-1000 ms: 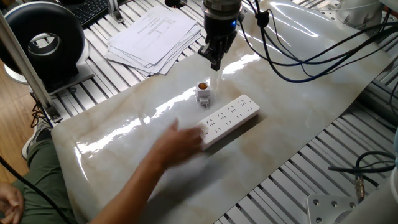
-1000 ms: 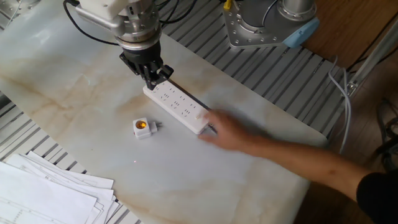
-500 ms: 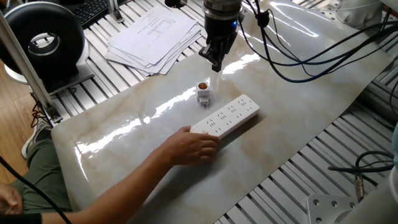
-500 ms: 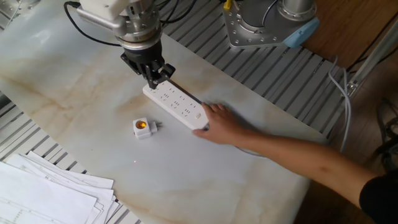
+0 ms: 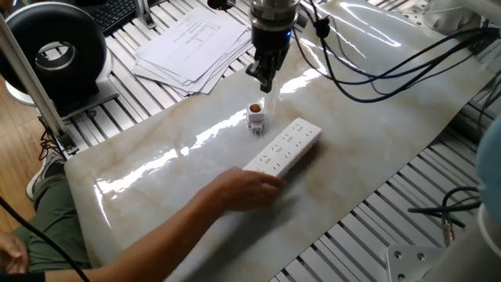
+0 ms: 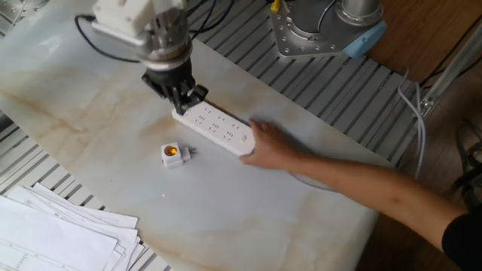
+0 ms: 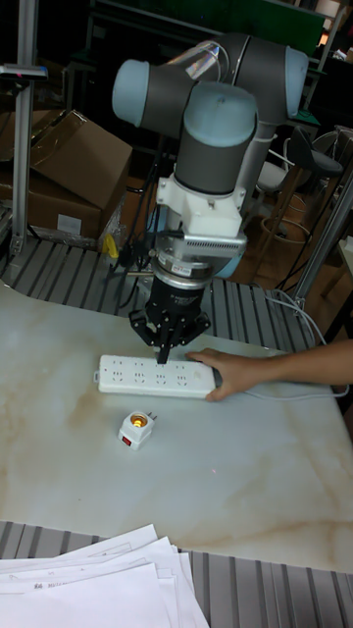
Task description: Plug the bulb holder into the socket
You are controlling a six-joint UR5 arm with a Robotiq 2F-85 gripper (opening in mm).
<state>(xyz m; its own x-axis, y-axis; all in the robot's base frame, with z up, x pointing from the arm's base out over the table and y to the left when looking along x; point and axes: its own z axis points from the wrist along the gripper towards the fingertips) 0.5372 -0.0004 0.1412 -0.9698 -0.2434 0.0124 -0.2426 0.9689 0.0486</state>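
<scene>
The bulb holder (image 5: 256, 116) is small and white with an orange-brass opening facing up; it lies alone on the marble top (image 5: 156, 168), also in the other fixed view (image 6: 173, 154) and the tall view (image 7: 137, 429). The socket (image 5: 283, 149) is a long white power strip (image 6: 214, 128) (image 7: 155, 376) lying a short way from it. A person's hand (image 5: 250, 188) presses on one end of the strip. My gripper (image 5: 264, 78) hangs shut and empty above the table, near the strip's other end (image 6: 183, 102) (image 7: 167, 355), apart from the bulb holder.
The person's arm (image 6: 361, 192) reaches across the table to the strip. A stack of papers (image 5: 192, 43) lies at the table's edge. A black round device (image 5: 55, 51) stands beyond them. Black cables (image 5: 376, 74) trail from the arm. Ribbed aluminium (image 6: 331, 90) borders the marble.
The person's hand has come onto the strip's end and turned the strip slightly. My gripper has shifted a little sideways, still shut. The bulb holder has not moved.
</scene>
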